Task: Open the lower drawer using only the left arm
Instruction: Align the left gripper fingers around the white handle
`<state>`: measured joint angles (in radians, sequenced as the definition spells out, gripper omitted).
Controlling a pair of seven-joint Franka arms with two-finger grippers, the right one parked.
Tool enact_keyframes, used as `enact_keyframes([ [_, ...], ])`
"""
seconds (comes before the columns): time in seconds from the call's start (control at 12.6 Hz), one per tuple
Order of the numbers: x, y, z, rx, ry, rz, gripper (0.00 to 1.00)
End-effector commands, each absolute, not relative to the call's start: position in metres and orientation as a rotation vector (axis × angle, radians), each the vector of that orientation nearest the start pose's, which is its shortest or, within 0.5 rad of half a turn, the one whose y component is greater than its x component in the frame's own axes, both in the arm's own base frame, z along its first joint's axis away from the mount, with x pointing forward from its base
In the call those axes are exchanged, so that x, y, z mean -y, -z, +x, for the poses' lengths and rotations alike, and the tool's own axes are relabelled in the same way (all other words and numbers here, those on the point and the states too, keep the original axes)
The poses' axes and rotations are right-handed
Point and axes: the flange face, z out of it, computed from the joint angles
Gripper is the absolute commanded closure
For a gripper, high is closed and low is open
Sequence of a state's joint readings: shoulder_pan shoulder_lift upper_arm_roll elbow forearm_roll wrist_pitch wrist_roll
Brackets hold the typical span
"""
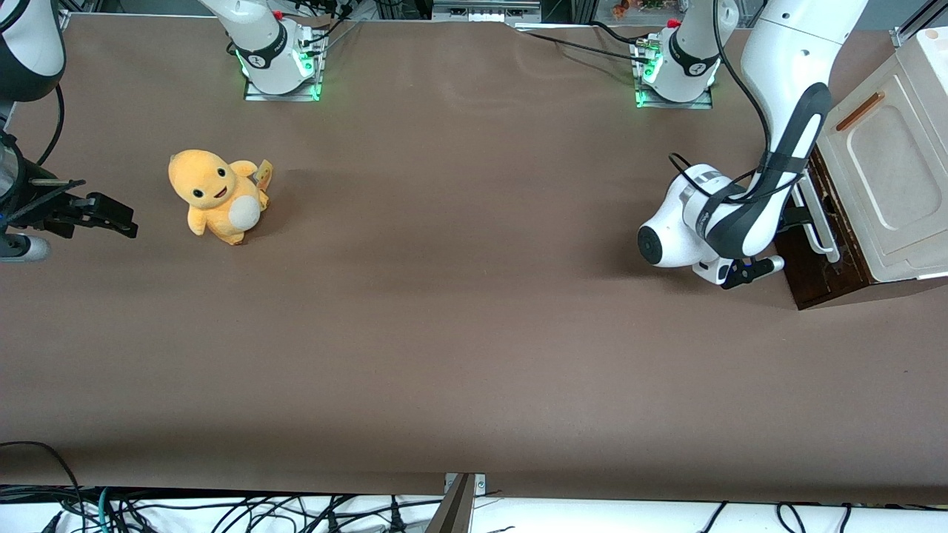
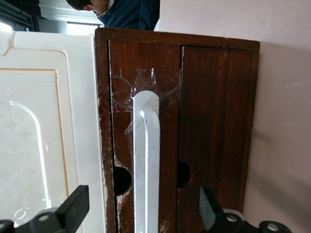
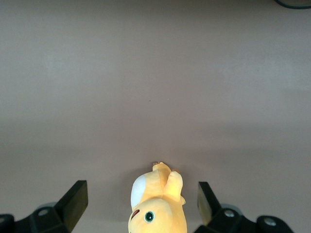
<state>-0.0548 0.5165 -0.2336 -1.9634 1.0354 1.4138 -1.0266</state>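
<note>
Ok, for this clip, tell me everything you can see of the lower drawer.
The lower drawer has a dark brown wood front, scuffed and chipped along one edge, with clear tape near one end of its long white bar handle. Two round holes flank the handle. It sits beside the cream-white panel, at the working arm's end of the table, and looks shut or nearly so. The gripper faces it, fingers open astride the handle, not visibly touching it.
</note>
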Motion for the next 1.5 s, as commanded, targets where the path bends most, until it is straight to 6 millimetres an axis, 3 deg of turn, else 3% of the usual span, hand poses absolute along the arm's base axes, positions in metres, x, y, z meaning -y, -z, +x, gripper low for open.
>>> enact_keyframes([
  [0.0, 0.044, -0.216, 0.526, 0.225, -0.205, -1.806, 0.0],
  [0.55, 0.034, -0.2, 0.513, 0.222, -0.246, -1.762, 0.0],
  [1.19, 0.024, -0.189, 0.514, 0.221, -0.146, -1.696, 0.0],
  [1.43, 0.016, -0.19, 0.516, 0.241, -0.12, -1.679, 0.06],
])
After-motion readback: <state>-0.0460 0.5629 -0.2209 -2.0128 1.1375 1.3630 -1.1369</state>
